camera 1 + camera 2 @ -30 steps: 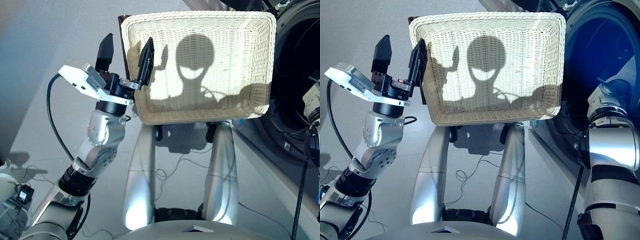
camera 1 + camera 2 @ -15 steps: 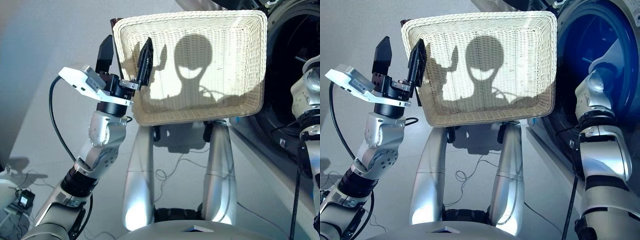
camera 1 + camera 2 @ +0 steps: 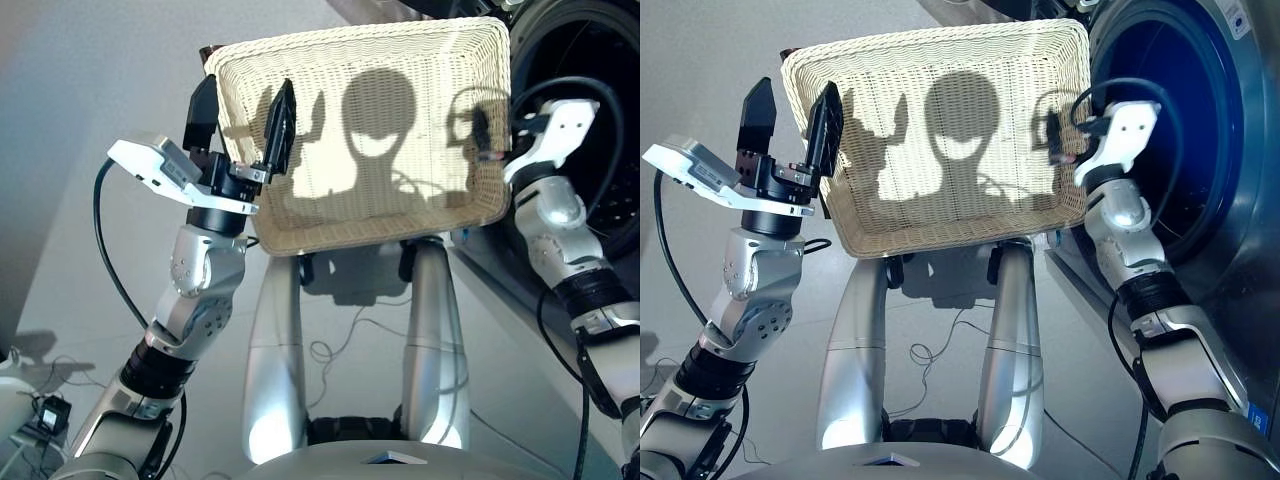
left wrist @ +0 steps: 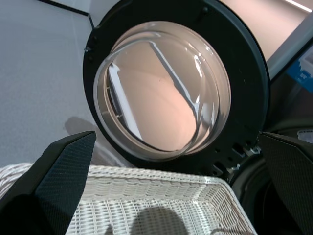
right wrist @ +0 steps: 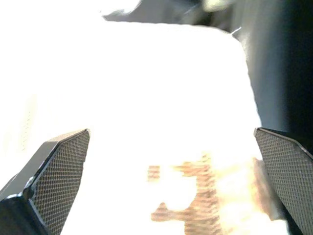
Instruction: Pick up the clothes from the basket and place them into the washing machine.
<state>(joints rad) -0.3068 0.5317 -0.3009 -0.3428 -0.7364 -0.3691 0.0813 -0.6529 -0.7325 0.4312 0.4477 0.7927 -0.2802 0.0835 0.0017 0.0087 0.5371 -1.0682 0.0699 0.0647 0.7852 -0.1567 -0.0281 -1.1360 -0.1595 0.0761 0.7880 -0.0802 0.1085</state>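
The cream wicker basket (image 3: 420, 150) lies in front of me and shows only bare weave and shadows; no clothes are in view. My left gripper (image 3: 240, 118) is open, held upright over the basket's left rim with nothing between its fingers. My right gripper (image 3: 1055, 132) is also open and empty, hovering at the basket's right side, just in front of the washing machine's dark drum mouth (image 3: 1185, 120). The left wrist view looks past the basket at the washing machine's round glass door (image 4: 161, 93), which is swung open.
The washing machine's grey front (image 3: 1240, 280) runs along my right. Thin cables (image 3: 335, 350) trail on the pale floor under the basket. A black cable (image 3: 105, 250) loops off my left wrist.
My right arm has come back from the drum mouth, and its gripper now points at the basket's right side. The left gripper stays where it was. The basket has shifted slightly left.
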